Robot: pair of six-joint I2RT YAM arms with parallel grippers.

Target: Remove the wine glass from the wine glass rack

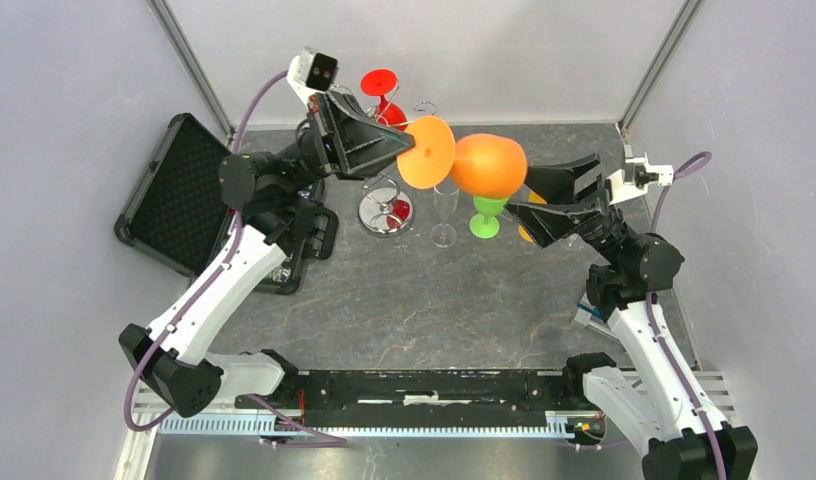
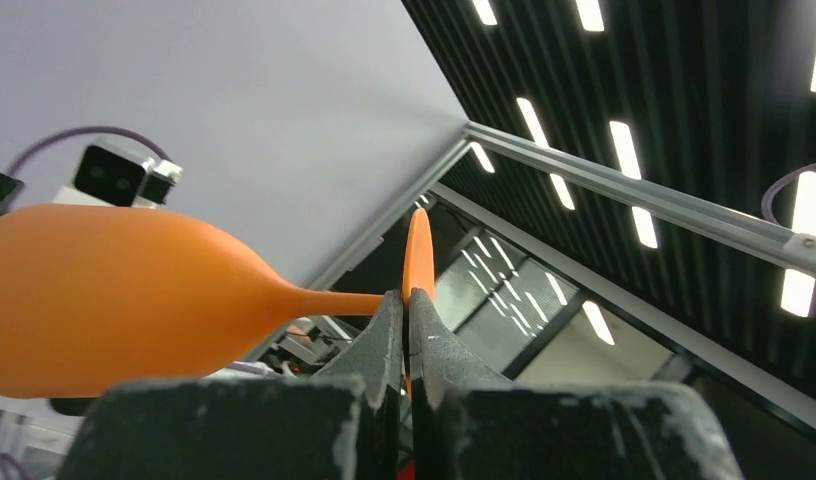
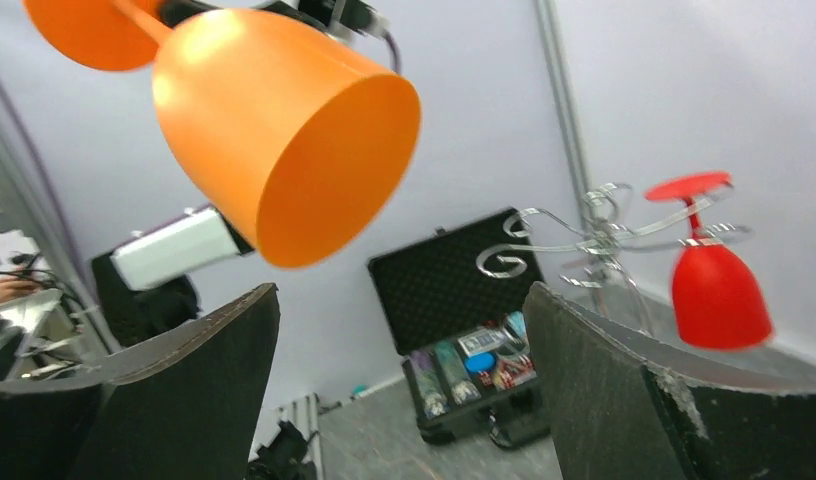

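My left gripper [image 1: 412, 150] is shut on the round foot of an orange wine glass [image 1: 489, 165] and holds it sideways in the air, away from the wine glass rack [image 1: 387, 208]. In the left wrist view the fingers [image 2: 408, 300] pinch the thin foot edge-on, with the bowl [image 2: 114, 300] to the left. My right gripper [image 1: 532, 200] is open and empty just right of the bowl; in the right wrist view the bowl [image 3: 284, 130] hangs above its jaws [image 3: 402, 300]. The chrome rack [image 3: 594, 235] still carries a red glass [image 3: 719, 290] hanging upside down.
A green glass [image 1: 487, 215] and a clear glass [image 1: 444, 225] stand on the table right of the rack. An open black case [image 1: 174, 195] with small items lies at the left, also in the right wrist view [image 3: 454, 270]. Grey walls enclose the table.
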